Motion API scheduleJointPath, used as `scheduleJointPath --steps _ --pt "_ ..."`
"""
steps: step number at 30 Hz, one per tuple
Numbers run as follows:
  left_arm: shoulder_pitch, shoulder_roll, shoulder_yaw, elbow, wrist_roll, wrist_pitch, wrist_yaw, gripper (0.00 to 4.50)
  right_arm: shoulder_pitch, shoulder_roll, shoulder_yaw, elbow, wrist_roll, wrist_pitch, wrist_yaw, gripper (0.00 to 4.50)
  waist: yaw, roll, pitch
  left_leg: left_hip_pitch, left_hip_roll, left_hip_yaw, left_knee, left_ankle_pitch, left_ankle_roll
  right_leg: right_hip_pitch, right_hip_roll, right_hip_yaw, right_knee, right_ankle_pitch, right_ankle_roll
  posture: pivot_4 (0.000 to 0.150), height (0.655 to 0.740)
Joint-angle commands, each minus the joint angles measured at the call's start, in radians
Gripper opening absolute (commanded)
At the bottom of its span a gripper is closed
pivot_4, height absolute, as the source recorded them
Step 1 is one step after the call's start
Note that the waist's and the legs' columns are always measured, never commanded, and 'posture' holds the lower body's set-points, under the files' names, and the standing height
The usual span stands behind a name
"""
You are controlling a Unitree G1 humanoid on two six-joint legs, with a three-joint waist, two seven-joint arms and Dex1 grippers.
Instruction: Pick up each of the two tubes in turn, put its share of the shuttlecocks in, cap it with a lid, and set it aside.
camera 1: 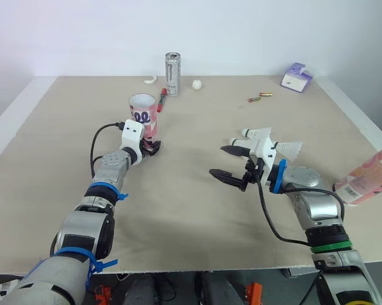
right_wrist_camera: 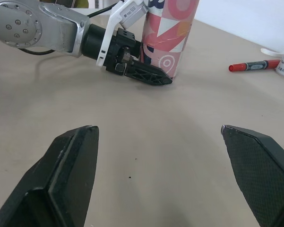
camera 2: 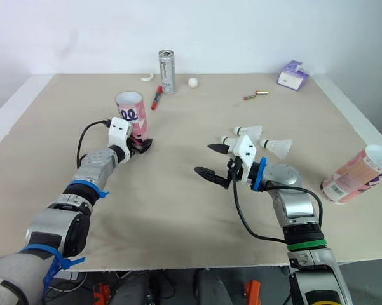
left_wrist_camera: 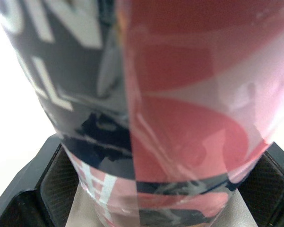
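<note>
Shuttlecock packing under way: the robot's left gripper point(camera 1: 151, 146) is closed on the foot of an upright pink tube point(camera 1: 143, 111), which stands open-mouthed on the left-centre of the table point(camera 1: 191, 222). Its pads point(left_wrist_camera: 56, 184) press against opposite sides of the glossy wrap. Whether the base is clear of the tabletop is hard to tell. The right gripper point(camera 1: 217, 161) hangs over mid-table with fingers spread wide and nothing between them, just in front of a small cluster of shuttlecocks point(camera 1: 262, 134). A second tube point(camera 1: 372, 176) stands upright at the table's right edge. The tube is probably light, thin-walled and slick, so a low, moderate squeeze looks wise: it leaves the mouth free for loading, though too much force could dent it. The feathered shuttlecocks look fragile and are best taken by the cork.
</note>
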Motion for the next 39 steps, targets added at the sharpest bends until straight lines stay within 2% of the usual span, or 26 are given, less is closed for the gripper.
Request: scheduleJointPath --steps 1,13,14,15,16,27,30,35,39 --pt "-0.044 0.000 0.020 0.012 0.001 -0.047 -0.009 4.50 -0.016 -0.011 -0.026 -0.036 0.008 -0.002 -0.006 4.45 0.000 0.000 0.000 0.000 0.000 0.000 0.000 0.000 0.000 0.000 0.000 0.000 0.000 0.000 0.000 0.150 0.7400" --pt "-0.029 0.003 0.046 0.025 -0.006 -0.096 -0.030 4.50 -0.012 -0.011 -0.023 -0.037 0.004 -0.002 -0.009 4.45 0.000 0.000 0.000 0.000 0.000 0.000 0.000 0.000 0.000 0.000 0.000 0.000 0.000 0.000 0.000 0.150 0.7400" --pt "-0.027 0.003 0.049 0.026 -0.006 -0.100 -0.028 4.00 -0.013 -0.010 -0.022 -0.036 0.004 -0.002 -0.009 4.50 0.000 0.000 0.000 0.000 0.000 0.000 0.000 0.000 0.000 0.000 0.000 0.000 0.000 0.000 0.000 0.150 0.7400" --pt "-0.027 0.003 0.049 0.026 -0.004 -0.105 -0.021 3.82 -0.014 -0.010 -0.021 -0.035 0.004 -0.002 -0.008 4.50 0.000 0.000 0.000 0.000 0.000 0.000 0.000 0.000 0.000 0.000 0.000 0.000 0.000 0.000 0.000 0.150 0.7400" --pt "-0.026 0.005 0.049 0.027 -0.001 -0.107 -0.013 3.44 -0.015 -0.009 -0.021 -0.035 0.004 -0.001 -0.008 4.50 0.000 0.000 0.000 0.000 0.000 0.000 0.000 0.000 0.000 0.000 0.000 0.000 0.000 0.000 0.000 0.150 0.7400" --pt "-0.005 0.018 0.031 0.022 0.022 -0.136 -0.037 3.44 0.001 -0.013 -0.034 -0.065 0.015 0.019 -0.014 4.50 0.000 0.000 0.000 0.000 0.000 0.000 0.000 0.000 0.000 0.000 0.000 0.000 0.000 0.000 0.000 0.150 0.7400" --pt "0.010 0.033 0.005 -0.011 0.040 -0.168 -0.102 3.44 0.016 -0.014 -0.043 -0.090 0.026 0.033 -0.017 4.50 0.000 0.000 0.000 0.000 0.000 0.000 0.000 0.000 0.000 0.000 0.000 0.000 0.000 0.000 0.000 0.150 0.7400" --pt "0.057 0.065 -0.051 -0.127 0.050 -0.208 -0.292 3.44 0.041 -0.005 -0.073 -0.150 0.077 0.082 -0.044 4.50 0.000 0.000 0.000 0.000 0.000 0.000 0.000 0.000 0.000 0.000 0.000 0.000 0.000 0.000 0.000 0.150 0.7400" --pt "0.098 0.084 -0.096 -0.248 0.046 -0.175 -0.420 3.44 0.068 -0.011 -0.089 -0.212 0.106 0.128 -0.062 4.50 0.000 0.000 0.000 0.000 0.000 0.000 0.000 0.000 0.000 0.000 -0.001 0.000 0.000 0.000 0.000 0.150 0.7400"
